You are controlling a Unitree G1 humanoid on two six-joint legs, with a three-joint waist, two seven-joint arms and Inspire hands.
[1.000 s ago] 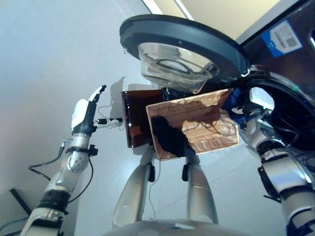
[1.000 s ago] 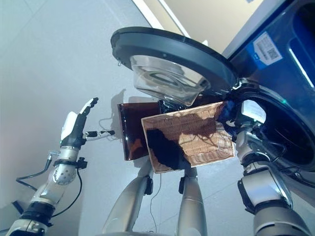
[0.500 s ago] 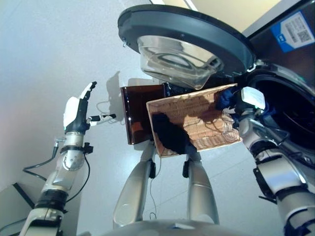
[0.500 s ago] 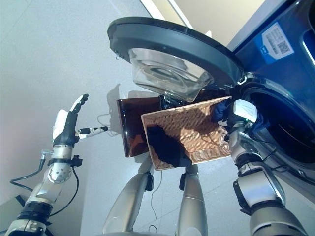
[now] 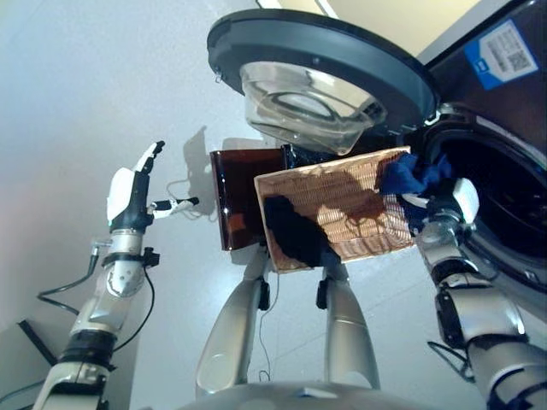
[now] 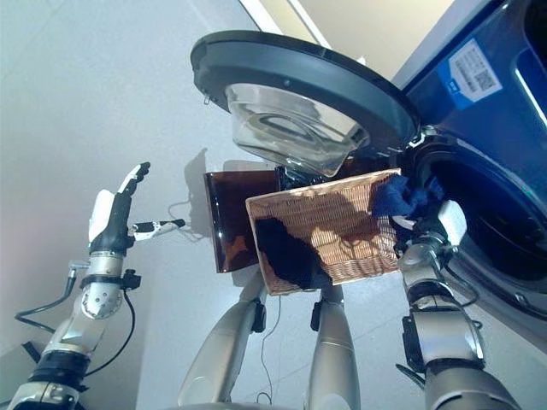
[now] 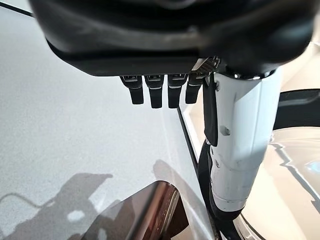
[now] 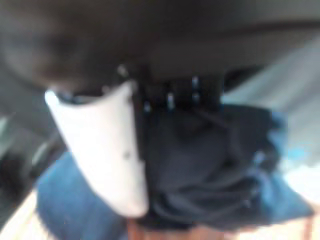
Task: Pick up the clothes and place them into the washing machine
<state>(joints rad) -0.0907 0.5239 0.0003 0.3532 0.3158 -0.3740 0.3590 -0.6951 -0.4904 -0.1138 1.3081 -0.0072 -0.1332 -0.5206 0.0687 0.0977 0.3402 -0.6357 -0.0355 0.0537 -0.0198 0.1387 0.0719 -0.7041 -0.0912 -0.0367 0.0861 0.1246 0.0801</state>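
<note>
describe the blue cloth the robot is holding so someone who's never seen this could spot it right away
Start at the washing machine with its round door swung open. Just before the drum opening, above the right end of the wicker basket, the right robot hand grips a bunched blue cloth. It is lifted and blue, unlike the black garment lying in the basket.

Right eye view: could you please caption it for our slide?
Right hand lifts a blue garment from the wicker basket toward the open washing machine.
</note>
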